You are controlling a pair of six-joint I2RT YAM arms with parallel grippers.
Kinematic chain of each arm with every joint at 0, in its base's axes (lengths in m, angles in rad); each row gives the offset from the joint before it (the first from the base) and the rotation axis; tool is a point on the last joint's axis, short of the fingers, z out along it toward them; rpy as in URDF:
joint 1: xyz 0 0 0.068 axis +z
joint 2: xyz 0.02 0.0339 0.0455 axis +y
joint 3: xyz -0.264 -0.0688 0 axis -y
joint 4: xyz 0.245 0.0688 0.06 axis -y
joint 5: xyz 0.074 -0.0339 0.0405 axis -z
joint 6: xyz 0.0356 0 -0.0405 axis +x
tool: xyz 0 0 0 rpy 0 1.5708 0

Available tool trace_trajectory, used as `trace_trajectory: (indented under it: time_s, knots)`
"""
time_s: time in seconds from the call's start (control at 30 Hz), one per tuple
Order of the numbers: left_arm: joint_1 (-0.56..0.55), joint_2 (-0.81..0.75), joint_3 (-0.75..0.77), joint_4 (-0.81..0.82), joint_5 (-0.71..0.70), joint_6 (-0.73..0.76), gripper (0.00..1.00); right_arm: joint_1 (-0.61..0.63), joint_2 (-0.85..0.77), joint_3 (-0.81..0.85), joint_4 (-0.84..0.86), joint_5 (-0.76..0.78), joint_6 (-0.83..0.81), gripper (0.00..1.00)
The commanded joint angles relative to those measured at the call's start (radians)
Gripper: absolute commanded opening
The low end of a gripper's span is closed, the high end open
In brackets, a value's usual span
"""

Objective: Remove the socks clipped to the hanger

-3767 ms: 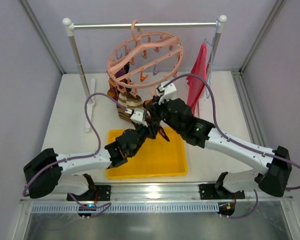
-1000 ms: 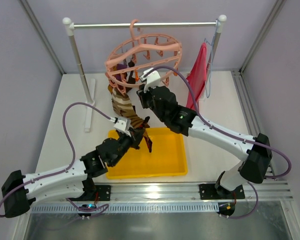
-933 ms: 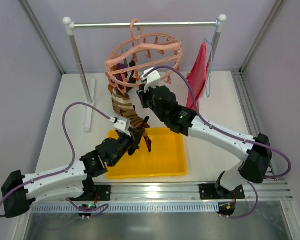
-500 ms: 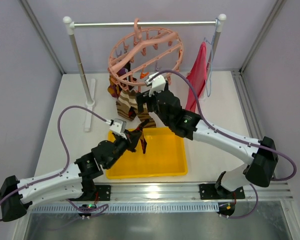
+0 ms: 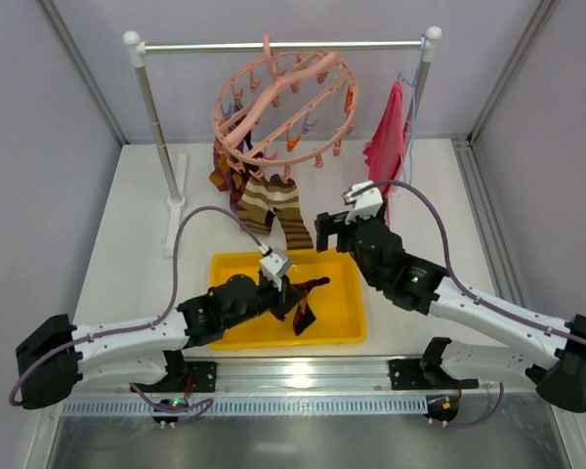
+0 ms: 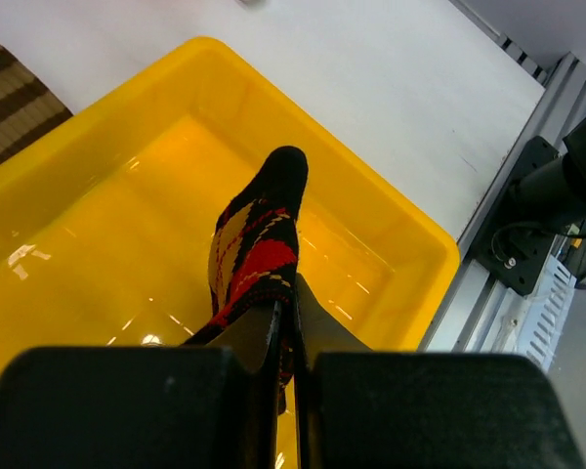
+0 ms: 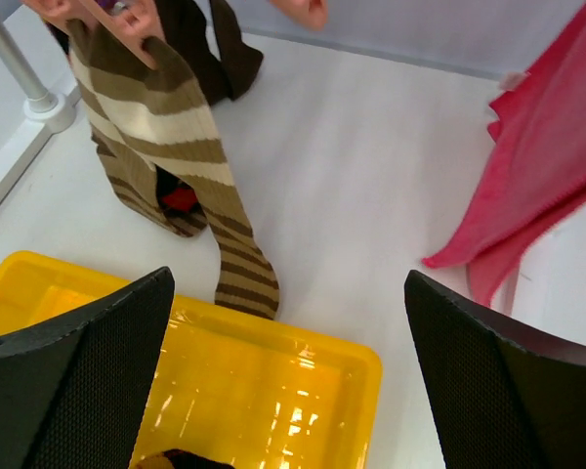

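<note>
Left claw (image 6: 285, 315): pinched on argyle sock (image 6: 252, 244), over yellow tray (image 6: 391, 230).
Right claw (image 5: 333, 232): wide, empty.
Done: one sock off.
Remaining: striped socks (image 5: 273, 200), darker ones behind, clipped to hanger (image 5: 283, 107).

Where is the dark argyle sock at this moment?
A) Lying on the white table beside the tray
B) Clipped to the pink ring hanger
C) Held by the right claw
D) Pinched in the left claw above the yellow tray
D: the left wrist view shows the left claw shut on the argyle sock, which hangs over the yellow tray, while the right claw stands open with nothing between its fingers.
</note>
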Motion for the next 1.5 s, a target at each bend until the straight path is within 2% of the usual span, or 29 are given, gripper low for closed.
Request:
trace_trajectory:
  time_s: [0.0,0.13,0.27,0.47,0.5,0.53,0.6,0.63,0.67,0.7,0.9,1.0,1.03,1.17,1.3,1.47]
  knots:
    - [-0.012,0.068,0.062,0.124,0.062,0.019,0.0,-0.002,-0.14,-0.107,-0.032,0.12,0.081,1.0]
    - [-0.023,0.165,0.08,0.182,0.079,0.007,0.0,-0.011,-0.35,-0.241,-0.079,0.189,0.137,1.0]
    - [-0.04,0.245,0.099,0.217,0.082,-0.002,0.0,-0.016,-0.478,-0.301,-0.099,0.235,0.149,1.0]
    - [-0.063,0.321,0.146,0.203,0.06,-0.001,0.0,-0.019,-0.534,-0.322,-0.128,0.252,0.151,1.0]
    - [-0.066,0.329,0.151,0.196,0.057,-0.001,0.03,-0.02,-0.529,-0.321,-0.127,0.252,0.151,1.0]
    - [-0.067,0.335,0.162,0.187,0.048,-0.001,0.31,-0.02,-0.521,-0.321,-0.13,0.25,0.152,1.0]
    - [-0.083,0.338,0.18,0.124,-0.019,-0.004,0.67,-0.022,-0.512,-0.313,-0.133,0.244,0.152,1.0]
    - [-0.09,0.337,0.2,0.096,-0.059,-0.001,0.94,-0.02,-0.503,-0.312,-0.13,0.238,0.155,1.0]
    - [-0.107,0.335,0.211,0.031,-0.093,0.007,0.99,-0.022,-0.5,-0.307,-0.13,0.234,0.157,1.0]
    - [-0.11,0.334,0.218,0.001,-0.157,0.008,1.0,-0.02,-0.497,-0.307,-0.127,0.221,0.157,1.0]
    - [-0.123,0.234,0.203,-0.14,-0.266,-0.053,1.0,-0.02,-0.488,-0.312,-0.107,0.218,0.157,1.0]
    - [-0.124,0.162,0.194,-0.243,-0.435,-0.114,0.99,-0.02,-0.488,-0.316,-0.104,0.221,0.158,1.0]
    - [-0.124,0.144,0.201,-0.349,-0.57,-0.186,1.0,-0.02,-0.489,-0.318,-0.098,0.221,0.157,1.0]
    - [-0.1,0.065,0.199,-0.502,-0.733,-0.287,1.0,-0.023,-0.494,-0.332,-0.064,0.175,0.155,1.0]
    - [0.0,-0.022,0.137,-0.455,-0.643,-0.317,1.0,-0.042,-0.472,-0.35,-0.004,0.103,0.151,1.0]
    - [0.086,-0.11,0.034,-0.225,-0.541,-0.245,1.0,-0.115,-0.419,-0.362,0.026,-0.024,0.164,1.0]
